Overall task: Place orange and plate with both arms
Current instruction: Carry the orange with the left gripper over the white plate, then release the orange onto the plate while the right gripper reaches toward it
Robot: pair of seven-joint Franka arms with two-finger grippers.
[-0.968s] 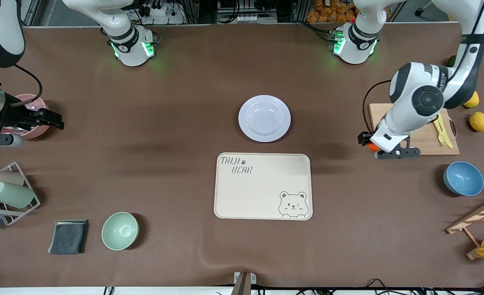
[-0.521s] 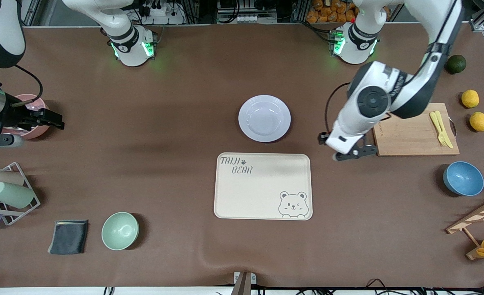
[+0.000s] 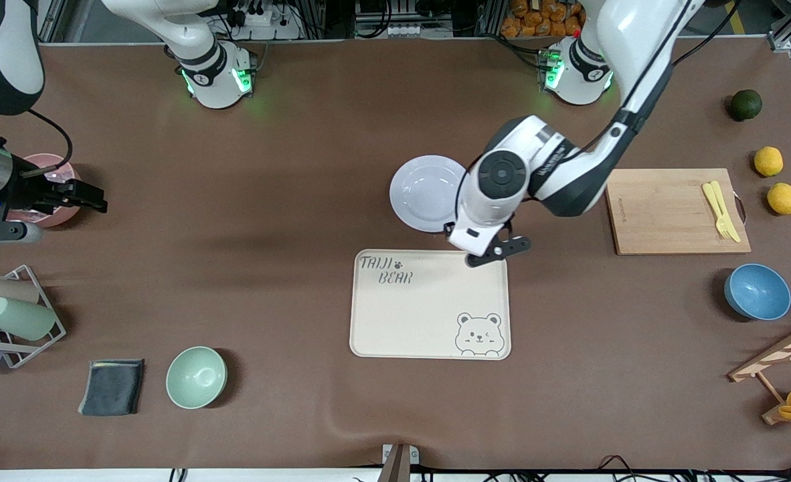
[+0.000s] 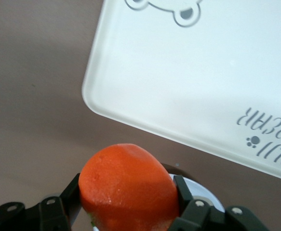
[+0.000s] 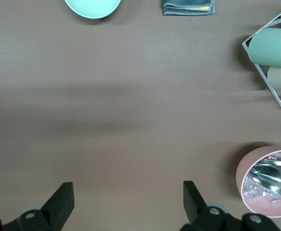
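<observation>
Two grippers are yours: your left gripper (image 4: 129, 202) is clamping the orange (image 4: 129, 188) over the plate's (image 3: 422, 191) edge, just beside the bear tray (image 3: 429, 304). Your right gripper (image 5: 128, 199) is waiting, fingers wide, beside the pink bowl (image 5: 268, 180).

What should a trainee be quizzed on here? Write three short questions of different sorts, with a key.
1. True or false: the right gripper is shut on the plate.
2. What does the left gripper hold? A) a banana B) the orange C) an egg
3. Fill in: the plate lies ___ from the front camera than the tray.

Key: 1 false, it is open, over bare table; 2 B; 3 farther.
</observation>
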